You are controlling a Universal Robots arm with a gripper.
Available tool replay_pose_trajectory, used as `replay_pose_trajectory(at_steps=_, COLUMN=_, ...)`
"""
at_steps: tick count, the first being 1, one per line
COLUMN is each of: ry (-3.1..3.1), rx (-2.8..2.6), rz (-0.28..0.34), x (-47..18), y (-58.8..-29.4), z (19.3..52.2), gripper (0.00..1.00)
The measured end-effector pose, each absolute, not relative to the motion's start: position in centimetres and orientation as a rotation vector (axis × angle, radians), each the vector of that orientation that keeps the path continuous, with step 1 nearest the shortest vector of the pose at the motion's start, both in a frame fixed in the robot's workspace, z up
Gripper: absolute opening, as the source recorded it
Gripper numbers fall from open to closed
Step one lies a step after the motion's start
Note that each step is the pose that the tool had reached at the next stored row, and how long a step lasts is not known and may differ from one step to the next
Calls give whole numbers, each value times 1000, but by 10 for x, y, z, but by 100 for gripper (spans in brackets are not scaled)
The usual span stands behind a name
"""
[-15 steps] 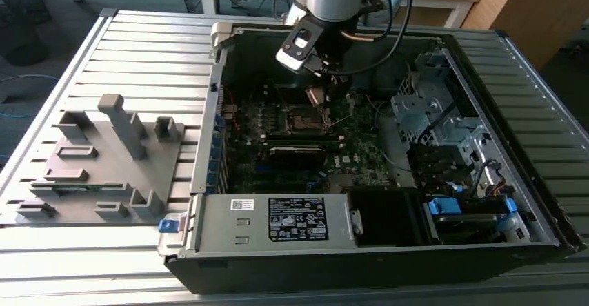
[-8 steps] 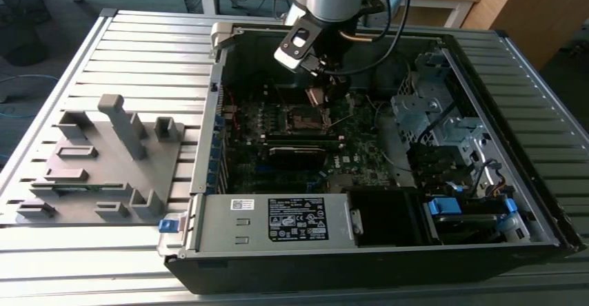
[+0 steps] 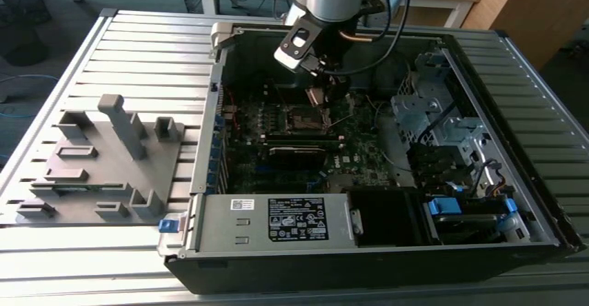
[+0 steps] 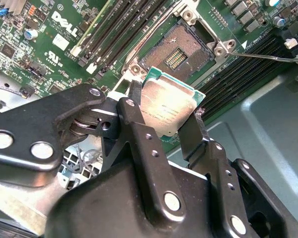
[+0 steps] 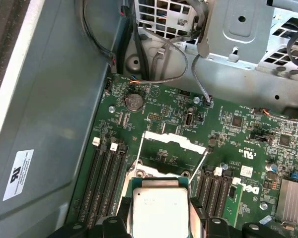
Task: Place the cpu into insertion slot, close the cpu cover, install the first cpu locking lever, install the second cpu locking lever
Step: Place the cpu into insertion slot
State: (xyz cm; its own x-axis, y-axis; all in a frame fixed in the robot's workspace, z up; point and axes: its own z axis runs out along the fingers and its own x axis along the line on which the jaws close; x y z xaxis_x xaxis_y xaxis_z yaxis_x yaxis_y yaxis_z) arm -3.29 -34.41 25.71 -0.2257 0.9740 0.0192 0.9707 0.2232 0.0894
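A grey metal table (image 3: 138, 51) with long ridged slats running across its top carries everything here. On the exterior view's right and middle, a black computer case (image 3: 368, 275) lies flat on its side on the slats, its open side facing up. Just beside it, toward the exterior view's left, rests a flat grey fixture plate (image 3: 101, 182) with several upright blocks and one tall post (image 3: 124, 130). A small blue piece (image 3: 167, 225) sits between the plate's corner and the case; I cannot tell whether it is fixed to the case.
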Motion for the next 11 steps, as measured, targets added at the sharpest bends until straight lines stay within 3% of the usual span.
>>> replay_pose_trajectory(at_steps=11, ry=2228, rx=2143, rz=120, x=-33, y=-344, z=254, gripper=54)
